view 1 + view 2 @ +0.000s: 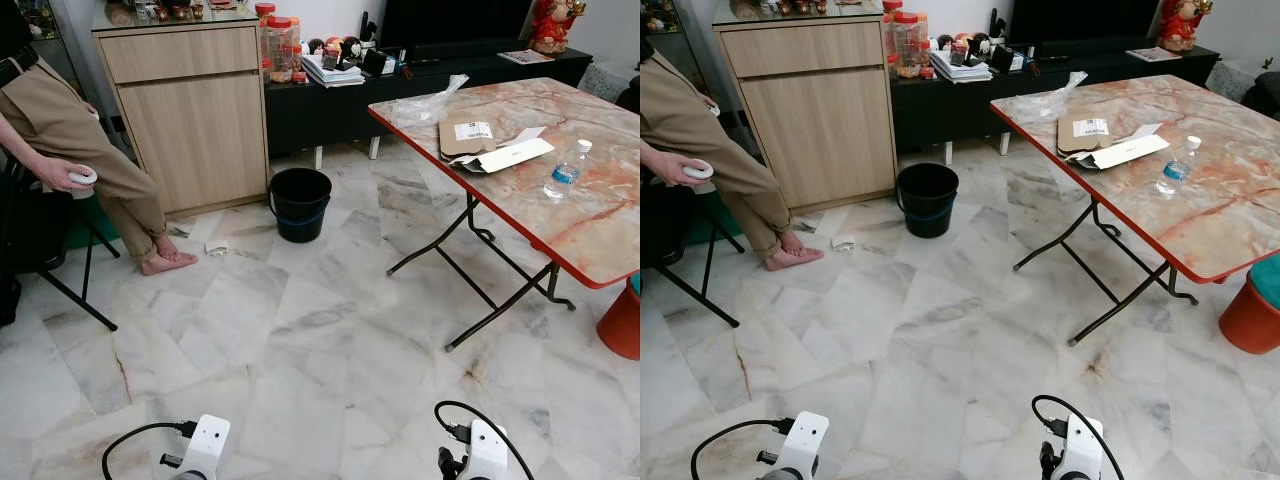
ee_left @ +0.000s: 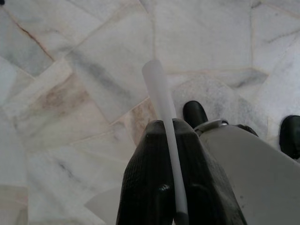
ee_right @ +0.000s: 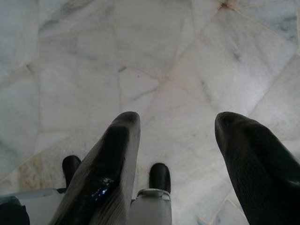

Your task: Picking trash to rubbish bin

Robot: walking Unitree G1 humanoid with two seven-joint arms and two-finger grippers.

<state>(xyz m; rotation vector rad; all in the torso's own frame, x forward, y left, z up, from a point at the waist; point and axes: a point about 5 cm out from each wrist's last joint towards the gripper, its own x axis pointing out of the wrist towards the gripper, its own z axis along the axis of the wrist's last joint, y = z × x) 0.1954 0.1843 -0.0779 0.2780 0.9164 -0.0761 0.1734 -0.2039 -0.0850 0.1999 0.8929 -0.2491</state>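
Left gripper (image 2: 165, 140) low at 7 o'clock pinches white plastic stick (image 2: 159, 101); right gripper (image 3: 180, 133) fingers apart. Open marble floor (image 1: 300, 330) ahead; crumpled white paper scrap (image 1: 217, 246) beside round black plastic bin (image 1: 300, 203) at 12; red-edged marble folding table (image 1: 600, 215) at 2.

One black bin (image 1: 300, 203) stands on the floor. One scrap of paper (image 1: 217, 246) lies near it. One table (image 1: 600, 240) carries one bottle (image 1: 567, 168), one brown parcel (image 1: 466, 134), one white envelope (image 1: 508, 155) and one clear bag (image 1: 430, 102). One wooden cabinet (image 1: 190, 110) is by the wall, and beside it two red-lidded jars (image 1: 280, 47). One person (image 1: 70, 130) sits on one chair (image 1: 60, 270). One orange stool (image 1: 622, 322) is at the edge. Two grippers: the left gripper (image 2: 164, 187) and the right gripper (image 3: 178, 154).
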